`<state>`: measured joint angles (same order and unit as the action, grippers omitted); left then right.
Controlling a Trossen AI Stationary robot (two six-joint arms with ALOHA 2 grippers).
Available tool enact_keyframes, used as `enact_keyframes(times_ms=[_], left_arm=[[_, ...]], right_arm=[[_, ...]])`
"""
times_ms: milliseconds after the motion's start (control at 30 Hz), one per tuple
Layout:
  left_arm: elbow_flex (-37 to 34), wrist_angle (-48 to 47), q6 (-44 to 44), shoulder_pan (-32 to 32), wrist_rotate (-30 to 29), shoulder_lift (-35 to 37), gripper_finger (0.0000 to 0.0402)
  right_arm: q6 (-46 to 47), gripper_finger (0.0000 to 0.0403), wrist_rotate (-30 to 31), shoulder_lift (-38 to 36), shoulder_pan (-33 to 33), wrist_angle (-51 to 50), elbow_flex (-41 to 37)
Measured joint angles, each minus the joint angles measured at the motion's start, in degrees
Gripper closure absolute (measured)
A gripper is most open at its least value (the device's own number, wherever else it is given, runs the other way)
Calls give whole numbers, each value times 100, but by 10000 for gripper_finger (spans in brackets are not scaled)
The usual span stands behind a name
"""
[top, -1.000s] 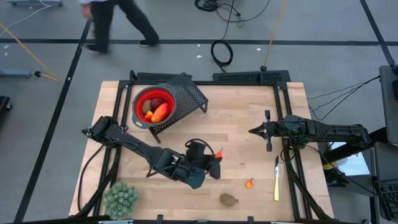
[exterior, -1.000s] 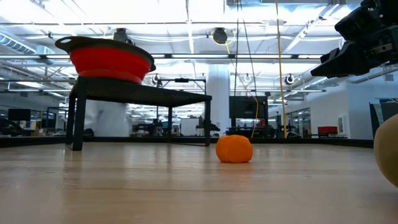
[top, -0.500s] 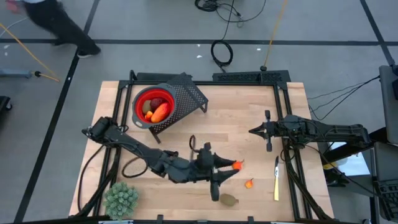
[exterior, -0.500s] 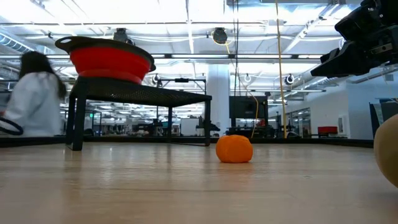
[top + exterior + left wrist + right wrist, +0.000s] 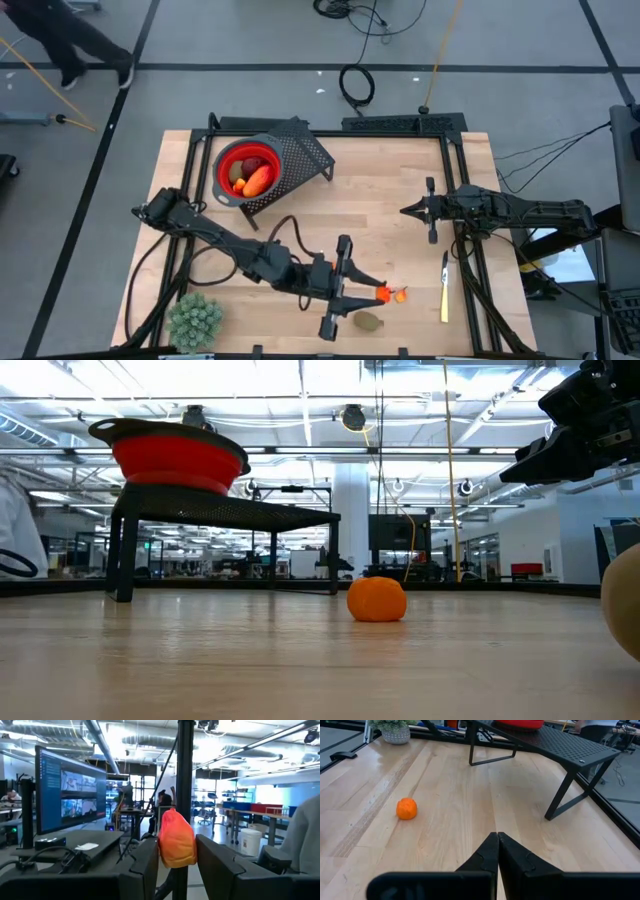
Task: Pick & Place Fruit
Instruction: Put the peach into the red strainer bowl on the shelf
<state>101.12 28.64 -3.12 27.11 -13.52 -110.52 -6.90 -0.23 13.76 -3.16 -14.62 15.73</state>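
Left tool (image 5: pixel 378 292) is pinched shut on a small orange-red fruit piece (image 5: pixel 176 840), with a second tiny orange bit (image 5: pixel 402 294) and a brownish-green oval (image 5: pixel 368 321) well below it on the bench (image 5: pixel 390 190). Well behind that arm, the red bowl (image 5: pixel 246 166) sits on a black mesh stand (image 5: pixel 305 152) holding several fruit pieces. Right tool (image 5: pixel 497 842) waits off to the side, fingers closed on nothing.

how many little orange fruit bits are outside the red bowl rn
2. One orange-red piece is pinched in the left gripper. The other orange piece lies on the table well below it. More may be hidden under the arm.
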Motion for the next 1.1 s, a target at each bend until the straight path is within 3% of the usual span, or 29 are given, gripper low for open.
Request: enact_keyframes(times_ms=[267,500,700,900,1100], left_arm=[[0,526,421,-15,-336,-7,277],[0,1653,314,-8,-304,-4,277],[0,2003,306,-9,-299,-4,277],[0,1897,344,-9,-297,-4,277],[-2,384,1588,-41,-312,-11,277]], right_arm=[[-2,403,0,1,-1,-1,0],[-2,403,0,2,-2,-1,0],[-2,403,0,1,0,-3,0],[-2,403,0,0,0,-3,0],[-2,403,0,0,-1,-8,0]])
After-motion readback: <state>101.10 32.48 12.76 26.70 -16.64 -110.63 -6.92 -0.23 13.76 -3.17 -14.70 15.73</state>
